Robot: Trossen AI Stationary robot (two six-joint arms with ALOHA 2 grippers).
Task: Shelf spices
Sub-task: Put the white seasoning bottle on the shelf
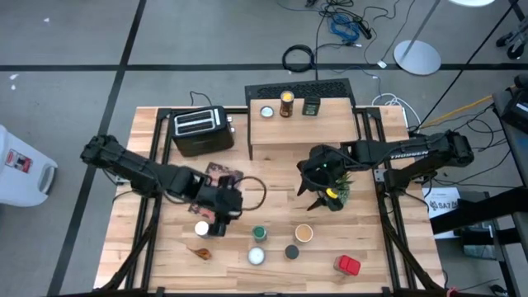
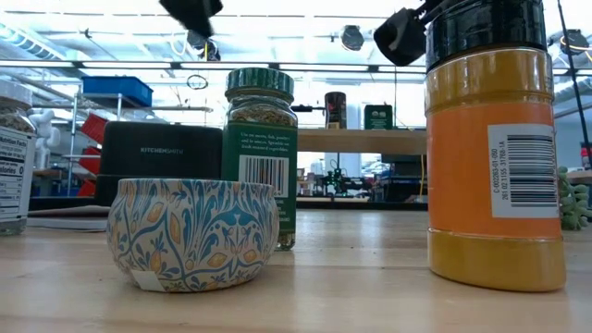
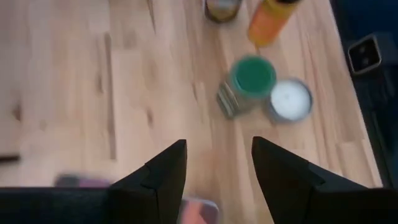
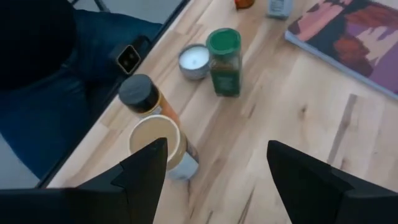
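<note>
green-lidded jar (image 2: 260, 153) | orange bottle (image 2: 495, 148), black cap | tin (image 2: 192, 232): blue-yellow floral pattern

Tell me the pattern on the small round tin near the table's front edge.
The tin has a blue, yellow and white leaf pattern, clearest in the low view.

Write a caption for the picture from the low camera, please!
Patterned tin, green-lidded jar and orange bottle stand on the table.

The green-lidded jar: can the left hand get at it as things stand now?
Probably yes. The left hand is open and empty above bare wood, and the green-lidded jar stands ahead of its fingers with nothing between; only the white candle tin stands close beside it.
</note>
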